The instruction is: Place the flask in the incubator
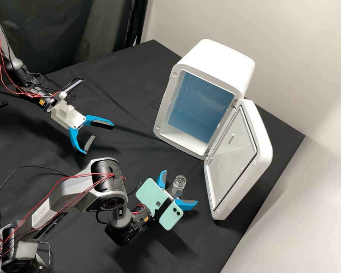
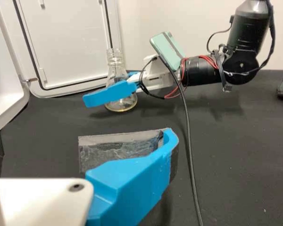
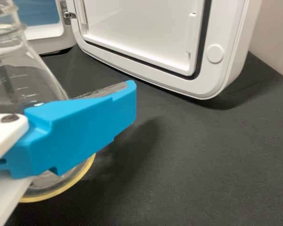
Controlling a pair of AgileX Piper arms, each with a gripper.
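Black bench (image 1: 132, 76): flask (image 1: 179, 182) upright within right end effector (image 1: 177, 190), grip uncertain.

The flask (image 1: 179, 183) is clear glass with faint graduation marks and a yellowish ring at its base; the desk (image 1: 132, 87) is black. The incubator (image 1: 216, 64) is white outside, pale blue inside. The left hand (image 1: 98, 137) and right hand (image 1: 178, 189) are white with bright blue fingers (image 1: 75, 138) and dark grey pads (image 1: 90, 142), and a mint-green phone (image 1: 159, 203) wears a black band.

bench (image 1: 132, 87): black | on it: white incubator (image 1: 216, 64), door (image 1: 235, 159) open | clear flask (image 1: 178, 185) upright near door
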